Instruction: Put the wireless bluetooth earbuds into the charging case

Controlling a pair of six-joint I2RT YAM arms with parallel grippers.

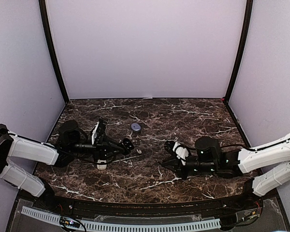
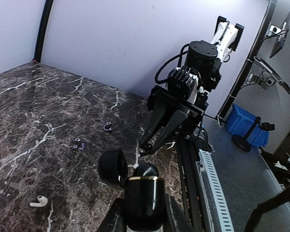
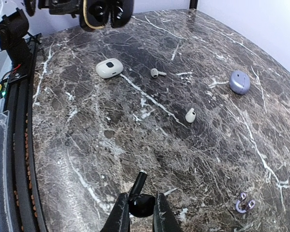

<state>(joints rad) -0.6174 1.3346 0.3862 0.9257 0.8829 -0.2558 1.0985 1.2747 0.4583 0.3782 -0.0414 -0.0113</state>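
My left gripper is shut on an open black charging case with a gold rim, its lid swung to the left, held above the table. The case also shows in the right wrist view and the top view. My right gripper is shut on a black stemmed earbud, stem pointing up and away, well above the marble. It faces the case from the right. A white stemmed earbud, a white bud and two purple buds lie loose.
A white closed case lies near the left gripper, also seen from above. A lilac round case sits further back. White walls stand on three sides of the marble table. A cable rail runs along the near edge.
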